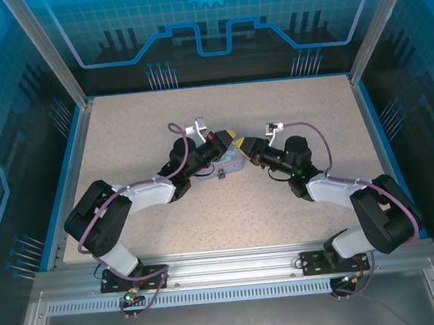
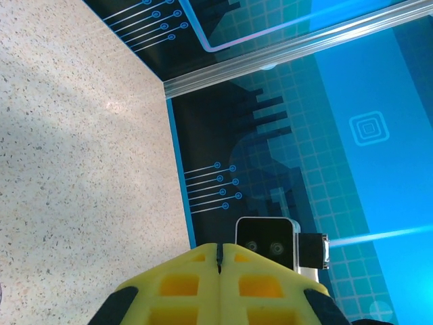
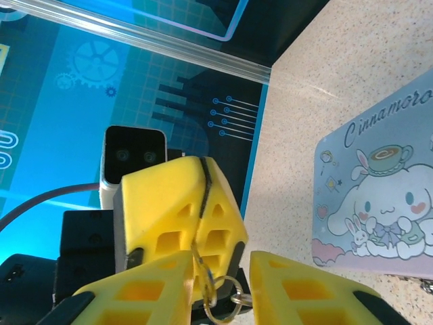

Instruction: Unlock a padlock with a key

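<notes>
My left gripper (image 1: 231, 137) is shut, its yellow fingers (image 3: 169, 210) pressed together on the key (image 3: 200, 254). The key is a thin brownish strip in the seam, and small metal rings (image 3: 222, 301) hang from it. A dark sliver shows in the same seam in the left wrist view, at the left gripper (image 2: 220, 249). My right gripper (image 1: 247, 145) faces it tip to tip and stands open (image 3: 222, 271), one finger on either side of the hanging rings. A small dark thing that looks like the padlock (image 1: 220, 174) lies by the tin's near edge.
A pale blue tin (image 3: 379, 203) with a white cartoon dog lies flat on the speckled table (image 1: 123, 133) under both grippers. Blue walls and metal posts (image 1: 48, 52) close in the table. Open tabletop lies left, right and behind.
</notes>
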